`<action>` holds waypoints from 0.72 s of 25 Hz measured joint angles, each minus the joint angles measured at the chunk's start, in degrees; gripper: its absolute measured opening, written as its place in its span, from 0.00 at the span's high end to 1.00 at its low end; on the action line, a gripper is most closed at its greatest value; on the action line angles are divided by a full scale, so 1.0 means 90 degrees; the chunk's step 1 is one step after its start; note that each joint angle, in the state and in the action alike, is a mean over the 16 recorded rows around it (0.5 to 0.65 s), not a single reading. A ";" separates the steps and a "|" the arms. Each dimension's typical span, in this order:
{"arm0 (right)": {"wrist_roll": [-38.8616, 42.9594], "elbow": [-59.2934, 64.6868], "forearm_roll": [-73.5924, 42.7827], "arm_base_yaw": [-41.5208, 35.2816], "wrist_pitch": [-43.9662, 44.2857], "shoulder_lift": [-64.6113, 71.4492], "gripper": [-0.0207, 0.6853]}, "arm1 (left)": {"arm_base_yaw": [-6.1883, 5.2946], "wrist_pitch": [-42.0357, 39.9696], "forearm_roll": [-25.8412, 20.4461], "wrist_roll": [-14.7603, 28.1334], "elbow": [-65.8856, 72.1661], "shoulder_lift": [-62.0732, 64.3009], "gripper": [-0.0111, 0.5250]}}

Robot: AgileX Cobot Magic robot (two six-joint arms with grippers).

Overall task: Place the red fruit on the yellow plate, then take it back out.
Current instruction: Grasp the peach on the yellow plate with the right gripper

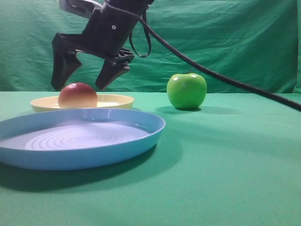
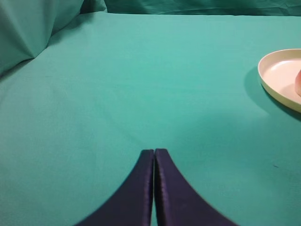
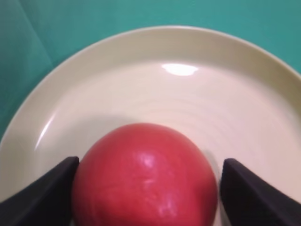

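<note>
The red fruit (image 1: 77, 96) rests on the yellow plate (image 1: 117, 100), behind the blue plate. My right gripper (image 1: 79, 86) hangs just over it, open, with one black finger on each side of the fruit's top. The right wrist view shows the red fruit (image 3: 143, 176) between the two fingers on the yellow plate (image 3: 188, 94); a gap shows by the right finger, while the left one is at the fruit's edge. My left gripper (image 2: 154, 151) is shut and empty above bare green cloth, with the yellow plate (image 2: 277, 75) off to its right.
A large light-blue plate (image 1: 141, 127) with concentric rings lies in front of the yellow one. A glossy green apple (image 1: 186, 91) stands to the right on the green cloth. The right arm's black cable (image 1: 225, 77) slopes down to the right. Green backdrop behind.
</note>
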 joint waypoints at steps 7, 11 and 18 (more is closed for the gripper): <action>-0.0048 -0.0204 0.0000 -0.0002 0.0342 0.0060 0.43 | 0.0000 0.0000 0.0000 0.0000 0.0000 0.0000 0.98; 0.0027 -0.0422 -0.0008 -0.0032 0.0806 -0.0118 0.54 | 0.0000 0.0000 0.0000 0.0000 0.0000 0.0000 0.98; 0.0416 -0.0784 -0.0029 -0.0264 0.2048 -0.0821 0.66 | 0.0000 0.0000 0.0000 0.0002 0.0000 0.0000 0.98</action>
